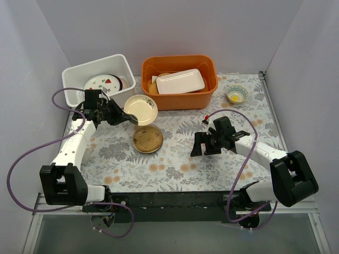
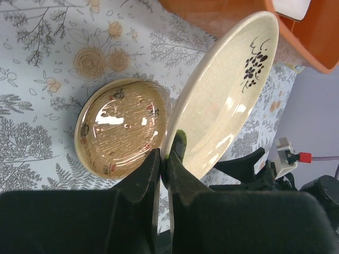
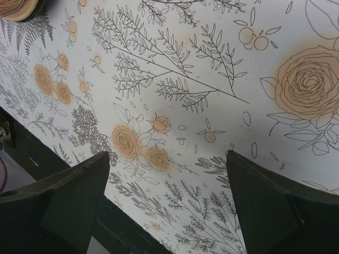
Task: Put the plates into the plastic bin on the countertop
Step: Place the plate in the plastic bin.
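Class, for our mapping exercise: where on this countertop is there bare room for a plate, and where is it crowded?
Bare countertop lies between the amber-brown plate and the right gripper, and along the near edge between the arms. Another patch: in front of the small bowl. Crowded: by the white bin and orange tub, where the left gripper holds a cream plate.
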Robot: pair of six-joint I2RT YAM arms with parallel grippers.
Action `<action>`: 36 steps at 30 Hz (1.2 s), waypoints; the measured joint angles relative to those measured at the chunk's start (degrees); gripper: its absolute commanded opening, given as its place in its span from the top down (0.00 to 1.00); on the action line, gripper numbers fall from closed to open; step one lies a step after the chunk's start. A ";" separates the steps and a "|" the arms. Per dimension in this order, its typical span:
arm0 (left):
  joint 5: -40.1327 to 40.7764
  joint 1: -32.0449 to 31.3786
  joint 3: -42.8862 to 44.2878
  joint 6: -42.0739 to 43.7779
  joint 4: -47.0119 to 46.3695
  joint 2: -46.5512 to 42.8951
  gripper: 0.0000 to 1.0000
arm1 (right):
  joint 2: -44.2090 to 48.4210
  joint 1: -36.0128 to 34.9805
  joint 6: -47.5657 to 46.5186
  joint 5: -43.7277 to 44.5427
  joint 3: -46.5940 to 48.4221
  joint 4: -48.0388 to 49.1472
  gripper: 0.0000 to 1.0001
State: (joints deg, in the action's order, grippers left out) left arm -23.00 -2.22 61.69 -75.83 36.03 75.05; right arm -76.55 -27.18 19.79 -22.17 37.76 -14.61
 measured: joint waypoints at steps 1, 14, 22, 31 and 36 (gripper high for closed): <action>-0.02 0.00 0.85 0.00 0.02 0.48 1.00 | 0.00 -0.02 0.02 0.00 0.00 0.00 0.02; -0.09 0.13 13.03 -0.02 1.42 9.40 1.00 | -0.02 -0.72 0.20 0.00 0.72 0.13 0.02; -1.38 2.51 20.90 0.00 2.47 14.75 1.00 | -0.22 -1.44 0.72 0.22 0.83 0.15 0.02; -4.66 10.84 29.05 -0.04 3.02 21.84 1.00 | -1.18 -2.10 1.05 0.92 0.83 0.17 0.02; -5.84 14.19 32.06 -0.02 3.06 24.94 1.00 | -2.62 -2.73 1.07 1.09 0.85 0.20 0.02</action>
State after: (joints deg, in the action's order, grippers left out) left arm -28.84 11.97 93.76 -75.85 39.09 99.98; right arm -79.18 -29.91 20.86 -21.08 38.61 -14.41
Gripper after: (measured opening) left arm 0.064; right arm 0.979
